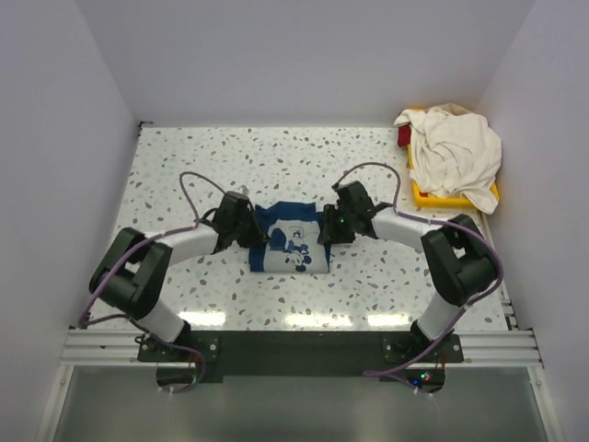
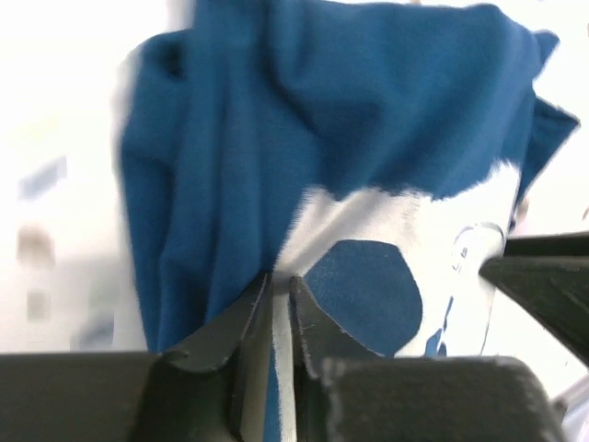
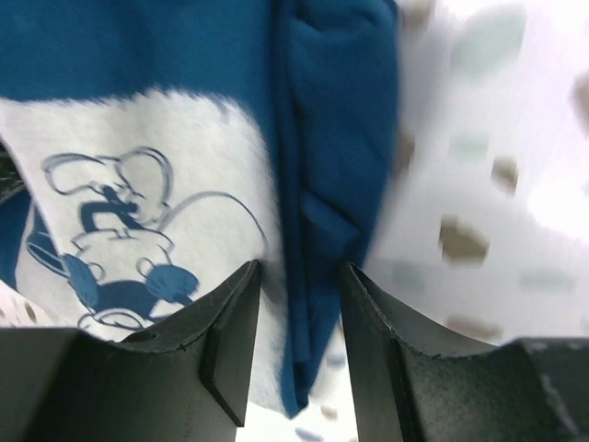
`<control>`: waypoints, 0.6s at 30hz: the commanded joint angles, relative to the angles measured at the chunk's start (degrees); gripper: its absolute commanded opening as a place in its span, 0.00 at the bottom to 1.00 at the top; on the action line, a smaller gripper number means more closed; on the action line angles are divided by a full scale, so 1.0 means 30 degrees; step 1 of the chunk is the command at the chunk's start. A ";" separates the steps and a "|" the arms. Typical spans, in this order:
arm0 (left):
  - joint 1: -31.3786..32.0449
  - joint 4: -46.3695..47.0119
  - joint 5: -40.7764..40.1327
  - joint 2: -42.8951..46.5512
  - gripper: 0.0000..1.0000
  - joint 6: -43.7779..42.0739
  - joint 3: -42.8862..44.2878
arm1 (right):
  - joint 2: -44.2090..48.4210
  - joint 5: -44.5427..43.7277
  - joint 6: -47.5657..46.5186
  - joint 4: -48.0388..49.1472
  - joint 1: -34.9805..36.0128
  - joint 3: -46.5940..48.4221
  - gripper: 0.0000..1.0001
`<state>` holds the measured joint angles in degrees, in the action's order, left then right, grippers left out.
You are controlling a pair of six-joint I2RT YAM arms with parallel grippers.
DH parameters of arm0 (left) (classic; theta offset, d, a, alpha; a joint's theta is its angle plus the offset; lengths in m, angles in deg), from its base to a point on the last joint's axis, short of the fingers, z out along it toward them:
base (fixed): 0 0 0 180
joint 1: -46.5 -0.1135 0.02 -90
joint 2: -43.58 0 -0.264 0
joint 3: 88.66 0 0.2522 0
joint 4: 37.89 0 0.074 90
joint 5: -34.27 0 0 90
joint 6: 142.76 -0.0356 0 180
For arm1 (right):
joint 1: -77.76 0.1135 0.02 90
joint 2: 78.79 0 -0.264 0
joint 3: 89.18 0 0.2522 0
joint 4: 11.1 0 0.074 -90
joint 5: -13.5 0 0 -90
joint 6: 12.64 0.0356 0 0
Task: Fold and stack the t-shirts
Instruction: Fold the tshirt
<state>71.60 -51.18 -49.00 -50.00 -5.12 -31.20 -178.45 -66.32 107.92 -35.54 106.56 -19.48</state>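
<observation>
Navy t-shirt (image 1: 291, 239) is lying partly folded on the surface (image 1: 230, 157) between the arms. Being soft, light and limp, it is judged best taken by its edges, both sides together. Its left edge is being pinched by the left tool (image 2: 281, 281), pressed nearly together; its thick folded right edge is being straddled by the spread right tool (image 3: 299, 276). The cream t-shirt (image 1: 456, 152) is lying heaped on the yellow tray (image 1: 425, 195), well apart; nothing is blocking the way.
</observation>
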 commanded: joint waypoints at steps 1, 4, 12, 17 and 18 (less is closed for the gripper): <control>0.0713 -0.1065 -0.0541 0.2945 0.20 0.0789 -0.2227 | 0.1955 -0.0227 0.0417 -0.0570 0.0332 -0.1594 0.44; 0.0685 -0.1999 -0.0976 0.4589 0.27 0.0297 -0.1916 | 0.3566 -0.0958 0.0126 -0.1329 0.0304 -0.1920 0.46; -0.0807 -0.4902 -0.3059 0.3746 0.33 -0.1348 0.2070 | 0.3076 -0.0785 -0.0725 -0.1686 0.0304 0.1592 0.49; -0.1219 -0.5429 -0.4729 0.2047 0.35 -0.1728 0.3799 | 0.0088 -0.0549 -0.0931 -0.1392 0.0275 0.4139 0.47; -0.1219 -0.5546 -0.4876 0.1376 0.35 -0.1758 0.4063 | -0.0322 -0.0608 -0.1047 -0.1392 0.0303 0.4435 0.47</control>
<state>68.08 -65.19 -59.56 -42.22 -8.23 -22.28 -175.65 -68.00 106.44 -40.10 107.58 -9.73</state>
